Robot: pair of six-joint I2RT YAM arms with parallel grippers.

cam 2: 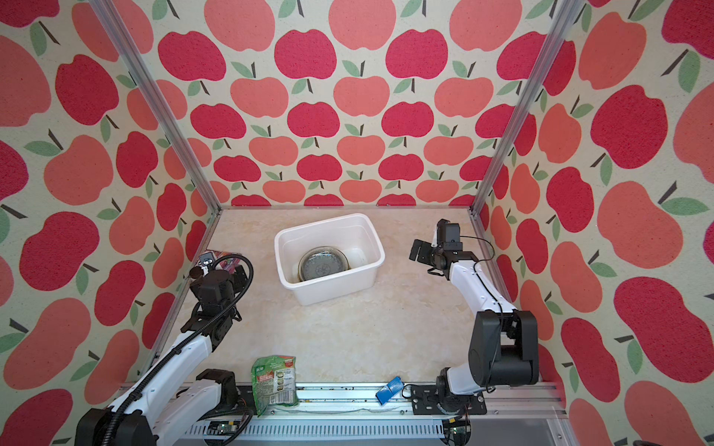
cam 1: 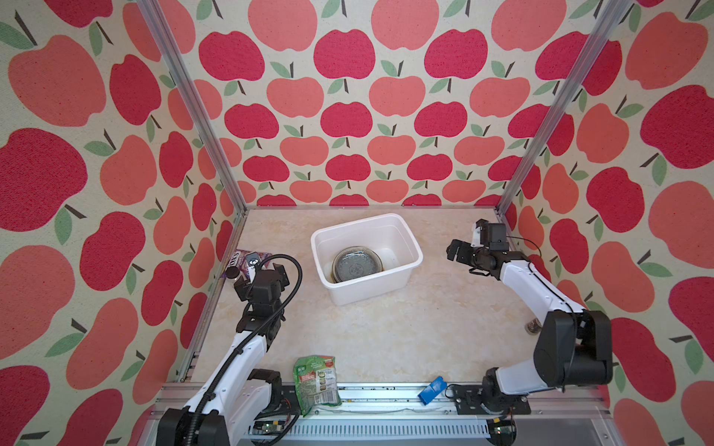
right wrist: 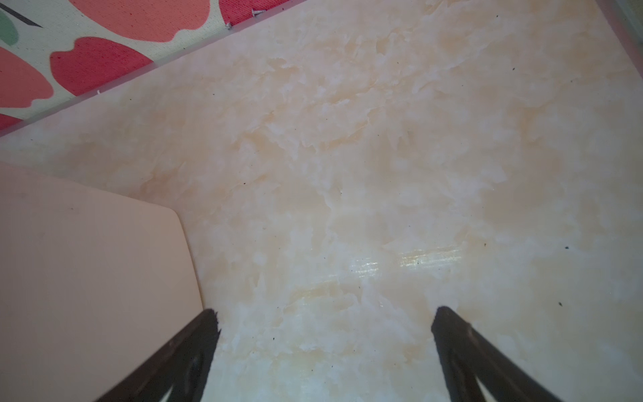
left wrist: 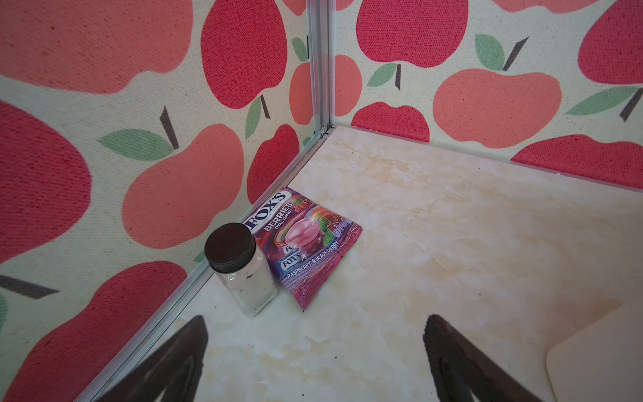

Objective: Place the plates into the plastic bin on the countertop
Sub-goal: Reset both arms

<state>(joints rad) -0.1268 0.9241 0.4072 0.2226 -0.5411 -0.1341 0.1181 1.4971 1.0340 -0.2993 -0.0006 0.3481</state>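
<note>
White translucent plastic bin (cam 1: 365,289) sits at twelve o'clock on the beige marble countertop (cam 1: 386,340), with a grey glass plate (cam 1: 356,265) uppermost inside it. Left gripper (left wrist: 315,323) at nine, right gripper (right wrist: 323,313) at three, both gaping wide and empty. Best retreat high, clear of the rim. Purple packet (left wrist: 306,243) at ten reads "FOX'S BERRIES OVAL CANDY, RASPBERRY & BLACKCHERRY".

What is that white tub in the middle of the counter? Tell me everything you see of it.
The plastic bin is a white, slightly translucent rectangular tub with rounded corners and a rolled rim. It stands upright, turned askew, on the countertop. Inside lies a stack of plates, a grey glass one on top. Nothing else touches it.
</note>
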